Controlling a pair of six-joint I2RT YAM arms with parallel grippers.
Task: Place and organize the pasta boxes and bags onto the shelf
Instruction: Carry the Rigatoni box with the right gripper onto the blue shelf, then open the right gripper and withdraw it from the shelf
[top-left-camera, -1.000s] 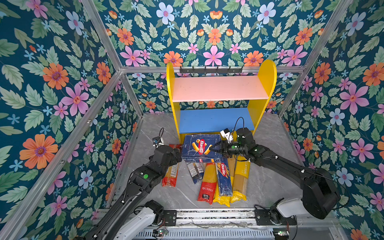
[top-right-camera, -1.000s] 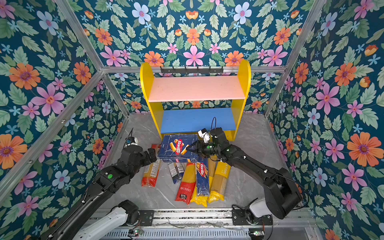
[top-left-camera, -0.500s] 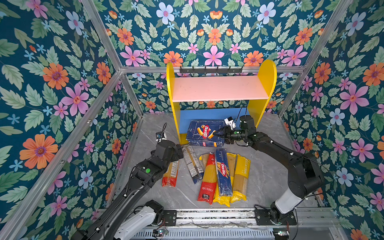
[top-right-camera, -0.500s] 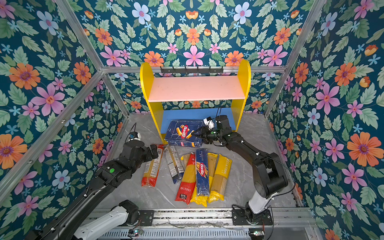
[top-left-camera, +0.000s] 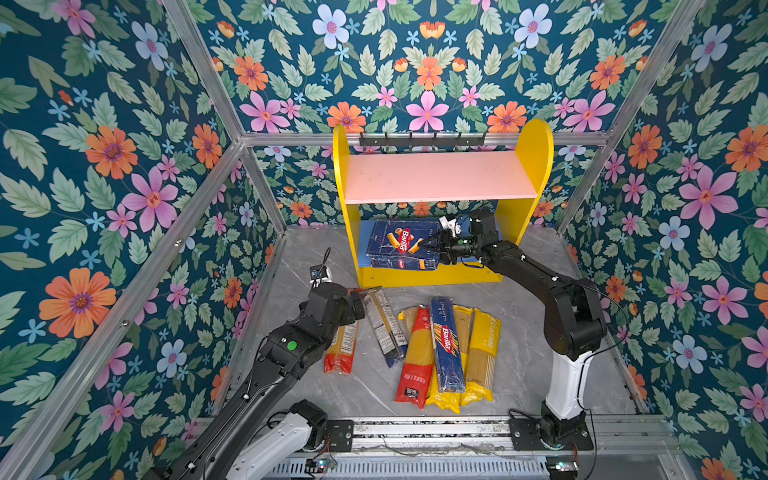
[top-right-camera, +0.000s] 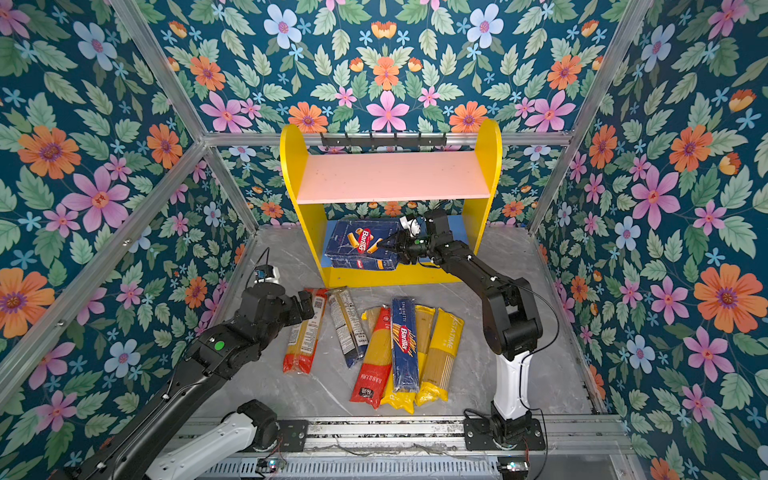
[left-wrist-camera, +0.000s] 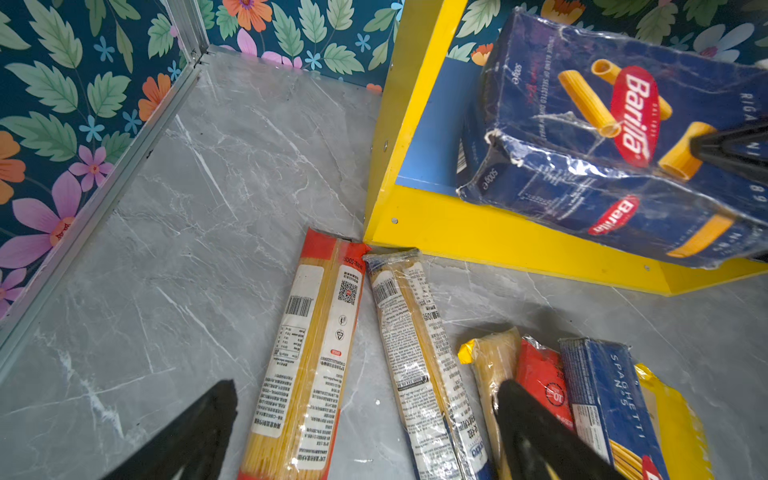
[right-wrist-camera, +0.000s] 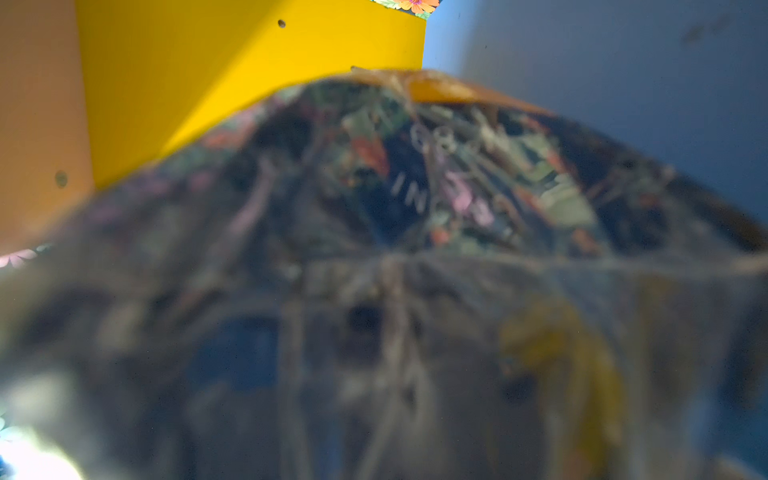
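Floral walls (top-left-camera: 124, 174) close in, little swing room. Grey marble table (top-left-camera: 536, 365) smooth, packs likely slide. Shelf (top-left-camera: 440, 178) centre frame. Wide pasta box (top-left-camera: 399, 243) tilted over its blue lower board (left-wrist-camera: 432, 133): stiff, light, film-wrapped so probably slippery; grip a short end. Spaghetti bags (top-left-camera: 482, 349) lower centre, brittle, take mid-length. Right pincer (top-left-camera: 426, 245) pinching box's right end; left pincer (left-wrist-camera: 365, 390) spread over bags.

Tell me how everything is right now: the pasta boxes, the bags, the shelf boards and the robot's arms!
Rigatoni box: gripped, tilted, partly over the blue lower board.
Spaghetti box: lying flat on top of the yellow bags.
Bags: all lying on the table.
Pink upper board: bare.
Right end effector: shut, gripping the tilted box.
Left end effector: open, holding nothing, above the bags.
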